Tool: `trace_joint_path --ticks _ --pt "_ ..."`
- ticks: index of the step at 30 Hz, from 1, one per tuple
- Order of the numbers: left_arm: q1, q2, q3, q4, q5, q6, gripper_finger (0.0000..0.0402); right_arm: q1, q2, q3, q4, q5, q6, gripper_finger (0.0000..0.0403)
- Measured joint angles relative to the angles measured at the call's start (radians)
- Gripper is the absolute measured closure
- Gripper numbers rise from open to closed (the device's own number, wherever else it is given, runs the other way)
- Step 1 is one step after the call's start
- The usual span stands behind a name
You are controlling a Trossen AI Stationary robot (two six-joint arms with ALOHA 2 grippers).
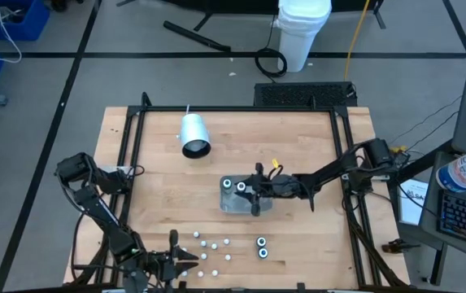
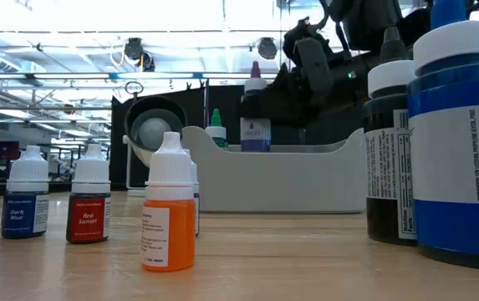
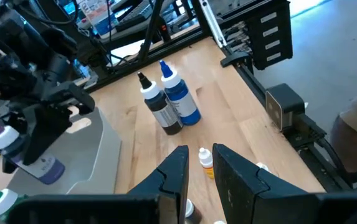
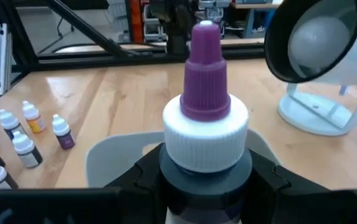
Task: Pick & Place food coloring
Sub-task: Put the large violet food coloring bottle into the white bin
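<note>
The food coloring shows as several tiny white-capped bottles [image 1: 208,248] standing on the table's near part; one is orange [image 2: 170,209]. My right gripper [image 4: 206,186] is shut on a larger purple-tipped bottle [image 4: 206,93] over the grey tray [image 1: 234,205] at mid-table. A green-tipped bottle [image 2: 216,127] stands in the tray. My left gripper [image 3: 200,177] hovers well up near the table's near edge beside the tiny bottles, open by a narrow gap with nothing in it; the orange bottle [image 3: 206,163] stands just beyond its fingertips. My right gripper pinches the purple-tipped bottle between its two fingers, on the dark body just below the white cap [image 4: 206,171]. The fingers come nearly level from the table's right side. The bottle stands about upright with its lower part inside the tray [image 2: 256,134]; the tray wall hides its bottom.
Two bigger bottles, one dark and one blue [image 1: 262,247], stand right of the tiny ones. A white cylinder lamp [image 1: 193,135] lies at the far left of the table. A black frame [image 1: 135,163] runs along the table's edges.
</note>
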Motion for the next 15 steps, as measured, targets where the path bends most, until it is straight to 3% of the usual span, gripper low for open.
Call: trace_joint_path --ticks 15 --pt "0.0 0.0 0.0 0.001 0.0 0.002 0.0323 0.007 0.11 0.003 0.098 0.002 0.022 0.0275"
